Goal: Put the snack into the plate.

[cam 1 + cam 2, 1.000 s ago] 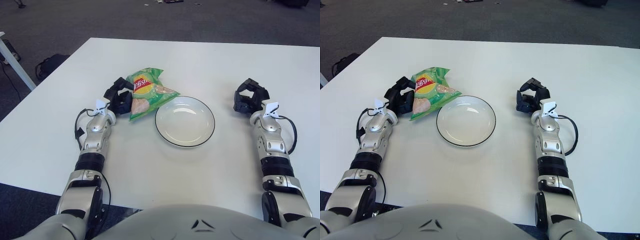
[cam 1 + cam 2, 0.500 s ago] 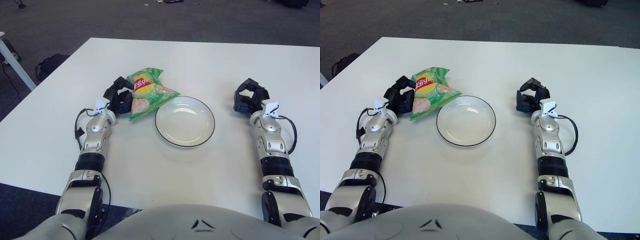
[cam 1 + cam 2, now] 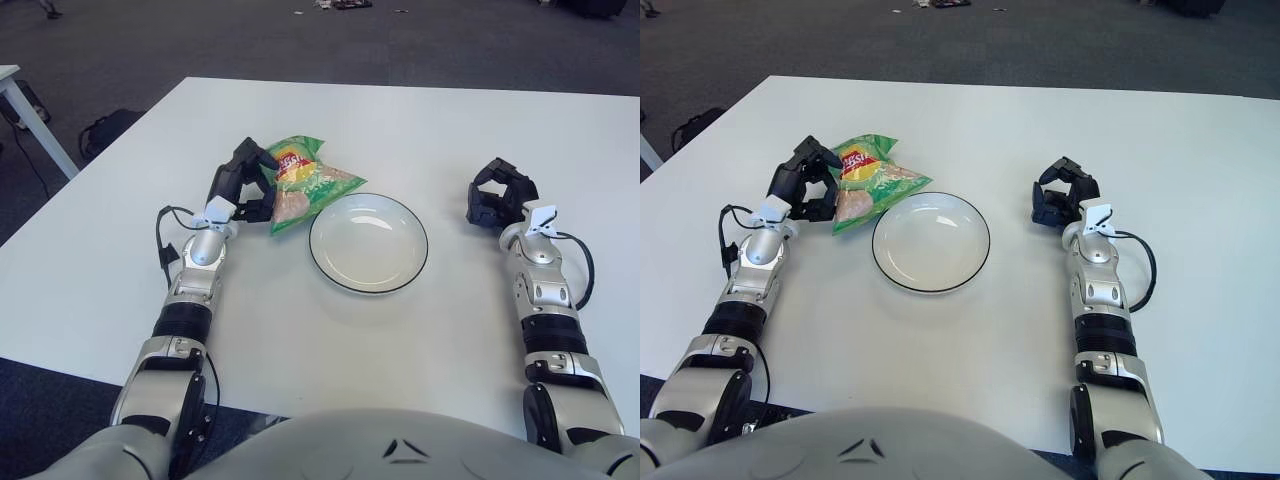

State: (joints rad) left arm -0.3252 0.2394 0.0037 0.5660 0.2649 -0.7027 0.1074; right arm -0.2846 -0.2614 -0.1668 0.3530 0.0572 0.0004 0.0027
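A green snack bag with a red and yellow logo is held just left of the white plate, its right corner near the plate's far-left rim. My left hand is shut on the bag's left edge, with the wrist raised off the table. The plate has a dark rim and holds nothing. My right hand shows to the right of the plate, fingers curled, holding nothing.
The white table stretches well beyond the plate on all sides. Dark carpet lies past the far edge, a black bag sits on the floor at the left, and a white table leg shows at the far left.
My left hand has closed on the bag and risen, pulling it a little up and toward the plate. The right arm has stayed put.
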